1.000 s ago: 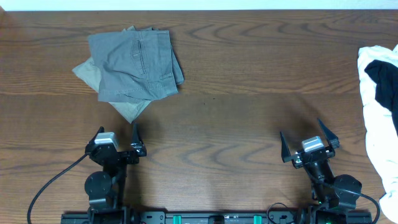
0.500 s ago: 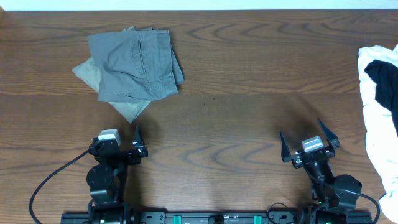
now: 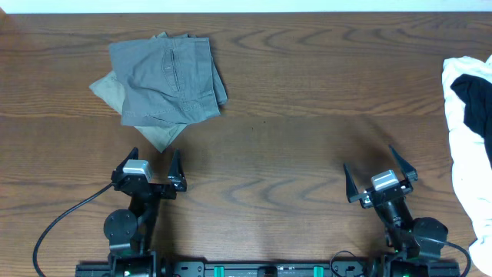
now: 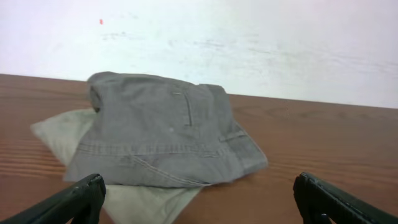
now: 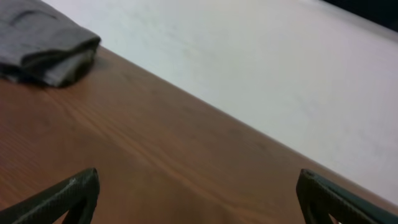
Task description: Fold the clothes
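Holds nothing in the left jaws, spread wide by the near edge of the desk left of centre, facing the folded shorts near the far left corner atop a beige cloth. Holds nothing in the right jaws either, likewise spread wide by the near edge toward the right, apart from the white-and-black heap at the right edge.

You are looking at a dark brown wooden table with wavy grain, which fills nearly the whole overhead view; faint seams run side to side across the table; beyond the table's far edge stands a plain white wall, slightly scuffed, with a tiny red mark above the table; the light is soft and even
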### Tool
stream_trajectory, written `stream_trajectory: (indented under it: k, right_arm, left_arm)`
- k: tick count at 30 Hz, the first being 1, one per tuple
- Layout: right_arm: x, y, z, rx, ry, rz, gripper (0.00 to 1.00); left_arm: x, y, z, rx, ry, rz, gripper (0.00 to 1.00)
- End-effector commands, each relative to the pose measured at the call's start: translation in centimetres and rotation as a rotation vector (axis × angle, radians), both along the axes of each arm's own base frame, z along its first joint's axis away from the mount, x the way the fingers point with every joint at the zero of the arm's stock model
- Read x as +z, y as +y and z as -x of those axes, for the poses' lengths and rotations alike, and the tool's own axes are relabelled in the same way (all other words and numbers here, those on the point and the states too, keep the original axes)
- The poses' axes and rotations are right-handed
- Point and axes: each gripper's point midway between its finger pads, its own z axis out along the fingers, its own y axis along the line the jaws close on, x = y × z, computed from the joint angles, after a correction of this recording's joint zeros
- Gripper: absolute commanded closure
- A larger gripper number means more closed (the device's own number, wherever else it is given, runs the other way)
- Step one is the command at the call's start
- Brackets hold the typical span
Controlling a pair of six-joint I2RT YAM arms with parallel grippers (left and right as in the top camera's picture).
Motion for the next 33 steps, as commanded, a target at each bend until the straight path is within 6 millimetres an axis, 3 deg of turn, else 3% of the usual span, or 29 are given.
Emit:
stream_trajectory:
  k: [1,6,12,19,23,30,33]
  right_arm:
    - [0.6,1.3,0.5,0.079,-0.026,-0.009,0.01]
    - [0.7,1.4,0.5,0.080,-0.031,-0.009,0.01]
    - [0.8,1.4,0.5,0.080,-0.032,-0.009,0.01]
    - [1.8,1.4,0.6,0.087,0.007,-0.213,0.01]
    - [3.0,1.4,0.7,0.099,0.004,-0.325,0.01]
    - [4.8,1.4,0.8,0.098,0.092,-0.459,0.01]
    - [5.5,1.3,0.3,0.080,0.167,-0.473,0.01]
  left_arm:
    - [2.2,-0.7,0.2,-0.037,-0.050,0.005,0.02]
    - [3.1,-0.7,0.2,-0.038,-0.088,0.002,0.02]
    - [6.7,-0.7,0.6,-0.039,-0.238,-0.013,0.02]
    - [7.1,-0.7,0.6,-0.041,-0.233,0.035,0.02]
    - [6.9,-0.7,0.3,-0.038,-0.115,0.064,0.02]
    - [9.7,-0.2,-1.0,-0.004,0.112,0.081,0.02]
    - [9.2,-0.1,-2.1,0.001,0.277,0.094,0.02]
